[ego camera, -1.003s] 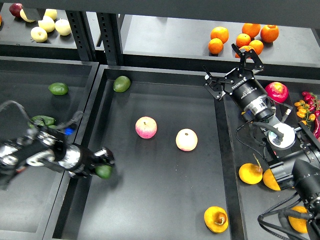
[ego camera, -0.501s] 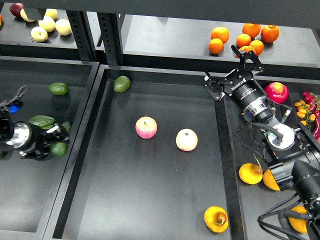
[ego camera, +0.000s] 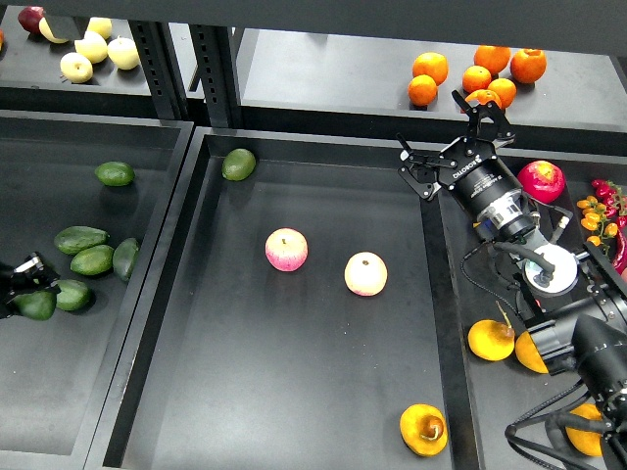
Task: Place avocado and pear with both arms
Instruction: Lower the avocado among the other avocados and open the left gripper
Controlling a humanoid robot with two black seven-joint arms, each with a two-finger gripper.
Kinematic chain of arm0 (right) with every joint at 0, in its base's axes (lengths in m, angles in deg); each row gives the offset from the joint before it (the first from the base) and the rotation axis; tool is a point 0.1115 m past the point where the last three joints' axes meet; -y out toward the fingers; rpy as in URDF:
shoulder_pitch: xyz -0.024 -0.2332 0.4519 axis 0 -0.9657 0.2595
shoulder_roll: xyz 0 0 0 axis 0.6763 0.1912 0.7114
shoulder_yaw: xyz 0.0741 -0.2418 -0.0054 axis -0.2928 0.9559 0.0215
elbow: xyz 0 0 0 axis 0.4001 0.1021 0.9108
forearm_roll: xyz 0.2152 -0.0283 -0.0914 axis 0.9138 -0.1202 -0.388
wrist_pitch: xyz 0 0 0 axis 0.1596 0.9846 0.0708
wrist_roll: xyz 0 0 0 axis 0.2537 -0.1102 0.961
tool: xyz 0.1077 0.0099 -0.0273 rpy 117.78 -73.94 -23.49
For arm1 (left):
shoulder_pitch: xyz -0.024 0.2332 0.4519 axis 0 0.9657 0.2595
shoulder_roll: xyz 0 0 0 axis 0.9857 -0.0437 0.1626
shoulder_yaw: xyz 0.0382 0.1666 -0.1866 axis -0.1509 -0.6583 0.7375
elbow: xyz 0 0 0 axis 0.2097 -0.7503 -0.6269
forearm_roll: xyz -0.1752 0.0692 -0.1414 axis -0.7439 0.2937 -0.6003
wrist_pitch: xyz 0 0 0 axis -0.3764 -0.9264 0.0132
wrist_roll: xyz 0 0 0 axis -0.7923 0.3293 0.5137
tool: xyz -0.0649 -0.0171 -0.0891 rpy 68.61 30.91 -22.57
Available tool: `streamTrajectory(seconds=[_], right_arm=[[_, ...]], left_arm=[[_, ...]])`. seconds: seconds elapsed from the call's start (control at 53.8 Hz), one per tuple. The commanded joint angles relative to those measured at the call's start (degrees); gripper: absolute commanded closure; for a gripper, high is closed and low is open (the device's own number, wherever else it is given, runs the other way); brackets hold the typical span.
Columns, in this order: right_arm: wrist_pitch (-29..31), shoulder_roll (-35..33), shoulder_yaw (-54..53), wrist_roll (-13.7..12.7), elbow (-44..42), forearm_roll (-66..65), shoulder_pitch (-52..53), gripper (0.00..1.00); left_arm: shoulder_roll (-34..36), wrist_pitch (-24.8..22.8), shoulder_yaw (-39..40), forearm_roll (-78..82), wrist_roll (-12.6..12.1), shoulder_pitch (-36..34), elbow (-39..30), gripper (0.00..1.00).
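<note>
My left gripper (ego camera: 24, 278) shows only partly at the far left edge, over the left tray (ego camera: 147, 323). A dark green avocado (ego camera: 36, 305) lies right against it; I cannot tell whether the fingers hold it. Several more avocados lie beside it, the nearest one (ego camera: 72, 294) overlapping it in view. The pear (ego camera: 423, 429), yellow-orange with a brown dimple, lies at the front right of the middle tray (ego camera: 294, 392). My right gripper (ego camera: 438, 125) is open and empty above the far right corner of the middle tray, well away from the pear.
Two pink-and-yellow apples (ego camera: 286, 249) (ego camera: 365, 273) lie mid-tray, and a rounder green avocado (ego camera: 238, 164) lies at its back left. Oranges (ego camera: 477, 73) sit on the back shelf. More yellow-orange fruit (ego camera: 491, 340) and a red apple (ego camera: 542, 180) lie in the right tray beside my right arm.
My left arm has swung left from the middle tray's left rim across the left tray to the view's edge, carrying a dark avocado. Avocados it hid now show. The right arm barely moved.
</note>
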Motion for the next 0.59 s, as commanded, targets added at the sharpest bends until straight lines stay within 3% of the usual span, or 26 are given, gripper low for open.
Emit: streamTrajectory(seconds=[0.0,0.576], right_arm=[[0.00,0.00,0.17,0.02,0.00,0.00,-0.01,0.00],[0.00,0.00,0.17,0.02,0.09,-0.09,-0.10,0.00]], left_arm=[[-0.25,0.00,-0.35,-0.09,0.00,0.12,2.25,0.56],[-2.62,0.00,-1.05,-0.09,0.00,1.70,10.16,0.54]])
